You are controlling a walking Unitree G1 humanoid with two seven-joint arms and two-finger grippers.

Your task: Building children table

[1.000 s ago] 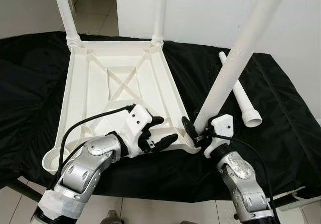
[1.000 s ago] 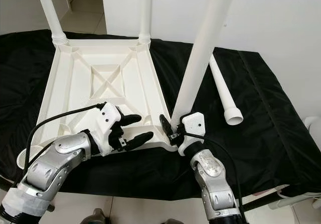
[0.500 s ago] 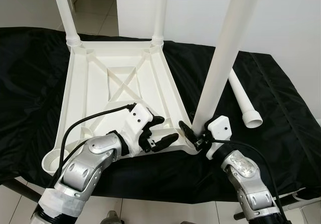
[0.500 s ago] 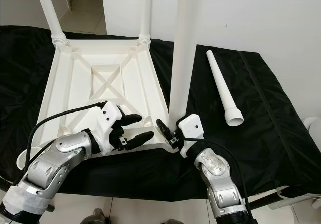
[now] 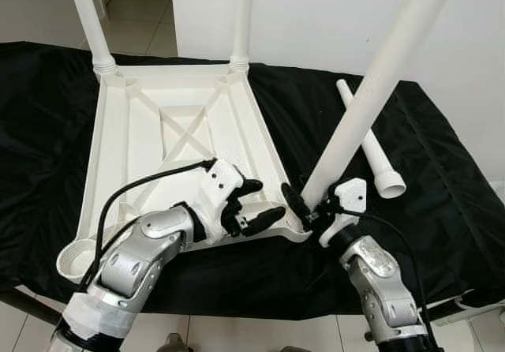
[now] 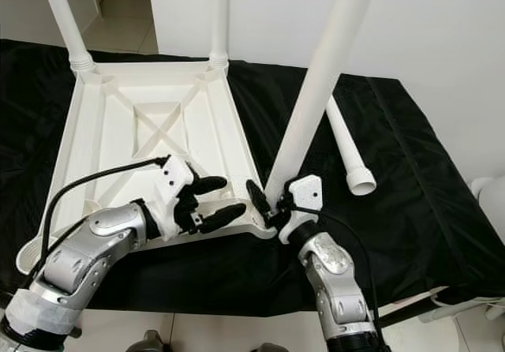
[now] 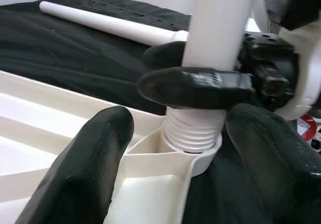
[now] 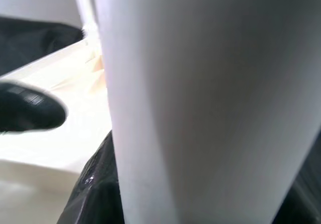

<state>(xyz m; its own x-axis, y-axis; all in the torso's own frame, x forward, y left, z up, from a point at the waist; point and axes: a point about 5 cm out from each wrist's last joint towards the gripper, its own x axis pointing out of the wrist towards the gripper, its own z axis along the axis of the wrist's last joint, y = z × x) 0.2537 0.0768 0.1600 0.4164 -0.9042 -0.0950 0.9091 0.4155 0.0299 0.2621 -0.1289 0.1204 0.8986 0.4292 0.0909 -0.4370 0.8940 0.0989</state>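
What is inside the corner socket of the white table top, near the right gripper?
The threaded end of the tilted leg sits in the socket of the table top, held by the right gripper. Much of the thread still shows above the rim.

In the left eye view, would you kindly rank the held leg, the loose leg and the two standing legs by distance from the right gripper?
1. Held leg, within the right gripper.
2. Loose leg, on the cloth to its right.
3. Two standing legs, at the tabletop's far corners.
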